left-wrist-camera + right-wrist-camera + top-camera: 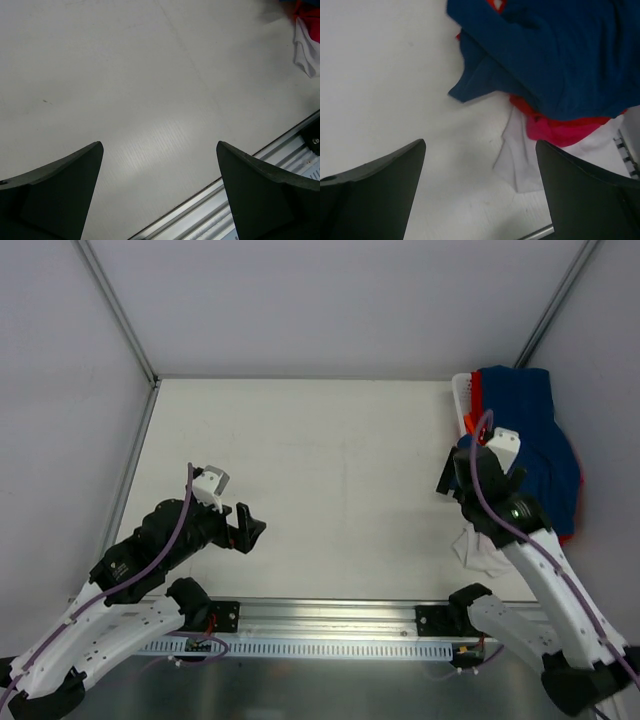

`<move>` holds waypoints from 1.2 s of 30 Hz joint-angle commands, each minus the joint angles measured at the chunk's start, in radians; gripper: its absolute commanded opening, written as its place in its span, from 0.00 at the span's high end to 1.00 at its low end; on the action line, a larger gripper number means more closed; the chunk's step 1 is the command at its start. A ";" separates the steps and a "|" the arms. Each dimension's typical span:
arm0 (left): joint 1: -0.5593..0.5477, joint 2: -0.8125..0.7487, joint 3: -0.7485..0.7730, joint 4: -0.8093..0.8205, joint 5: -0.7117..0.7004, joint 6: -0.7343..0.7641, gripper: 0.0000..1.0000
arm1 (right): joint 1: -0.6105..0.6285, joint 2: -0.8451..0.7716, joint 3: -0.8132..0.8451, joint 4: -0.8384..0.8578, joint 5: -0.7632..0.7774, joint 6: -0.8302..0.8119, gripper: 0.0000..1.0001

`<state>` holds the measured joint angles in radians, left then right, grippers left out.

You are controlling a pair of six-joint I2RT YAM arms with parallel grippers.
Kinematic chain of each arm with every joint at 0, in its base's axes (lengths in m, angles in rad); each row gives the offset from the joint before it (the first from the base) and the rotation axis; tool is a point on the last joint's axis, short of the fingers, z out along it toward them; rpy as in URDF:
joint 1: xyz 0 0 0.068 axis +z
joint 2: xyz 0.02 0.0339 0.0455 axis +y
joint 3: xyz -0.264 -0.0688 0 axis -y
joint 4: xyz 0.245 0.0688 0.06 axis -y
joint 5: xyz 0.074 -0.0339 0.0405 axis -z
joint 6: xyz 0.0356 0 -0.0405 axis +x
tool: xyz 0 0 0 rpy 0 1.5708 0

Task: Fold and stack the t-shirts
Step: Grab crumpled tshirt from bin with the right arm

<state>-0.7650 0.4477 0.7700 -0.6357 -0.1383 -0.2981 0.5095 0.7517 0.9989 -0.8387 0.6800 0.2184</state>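
T-shirts lie heaped at the far right edge of your table, navy on top, seemingly spilling from a white basket. Your left gripper and right gripper both gape wide, holding nothing.

The whole desk is viewed from high above and behind its near edge, toward the far edge. The left wrist view is held low by the near edge and is turned toward the right edge, where the t-shirts are caught distantly. The right wrist view is set close over them; that heap is shared by all three.
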 commanded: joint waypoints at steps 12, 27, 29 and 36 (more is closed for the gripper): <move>-0.003 -0.010 0.018 0.010 0.002 0.008 0.01 | -0.565 0.347 -0.132 0.363 -0.253 -0.065 0.03; -0.002 0.019 0.018 0.010 -0.009 0.008 0.01 | -0.689 0.449 -0.120 0.377 -0.165 -0.076 0.09; -0.003 0.020 0.018 0.010 -0.009 0.008 0.01 | -0.701 0.465 -0.115 0.378 -0.171 -0.073 0.28; 0.006 0.042 0.018 0.011 0.014 0.010 0.01 | -0.706 0.460 -0.108 0.362 -0.174 -0.056 1.00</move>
<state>-0.7647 0.4671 0.7700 -0.6357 -0.1387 -0.2977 -0.1867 1.2243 0.8577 -0.4759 0.4862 0.1490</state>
